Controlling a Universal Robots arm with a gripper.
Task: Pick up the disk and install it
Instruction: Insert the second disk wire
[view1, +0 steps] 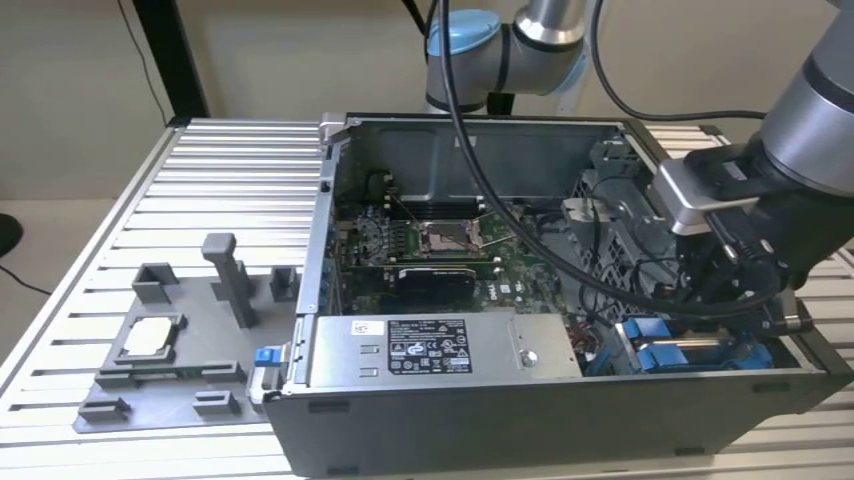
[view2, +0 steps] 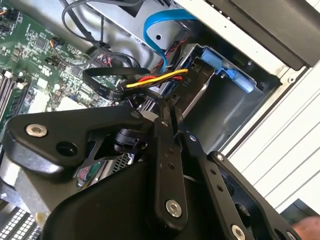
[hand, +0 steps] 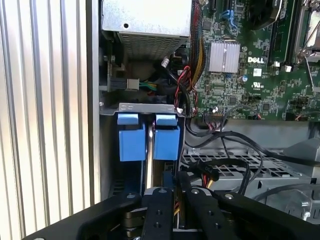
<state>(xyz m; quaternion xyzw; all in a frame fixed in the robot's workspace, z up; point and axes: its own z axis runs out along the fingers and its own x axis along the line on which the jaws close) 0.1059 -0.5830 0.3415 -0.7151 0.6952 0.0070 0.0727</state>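
Disk (hand: 149, 165), silver edge, blue-framed, upright in bay

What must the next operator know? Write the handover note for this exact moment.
Gripper: down inside the computer case, at the drive bay in the near corner on the exterior view's right. Whether it is gripping cannot be told.
Disk: standing on edge in that bay, its blue frame tabs just ahead of the gripper.
Done: the disk is off the table and in the bay.
Left: confirm that it is fully seated and released; these views do not settle either.
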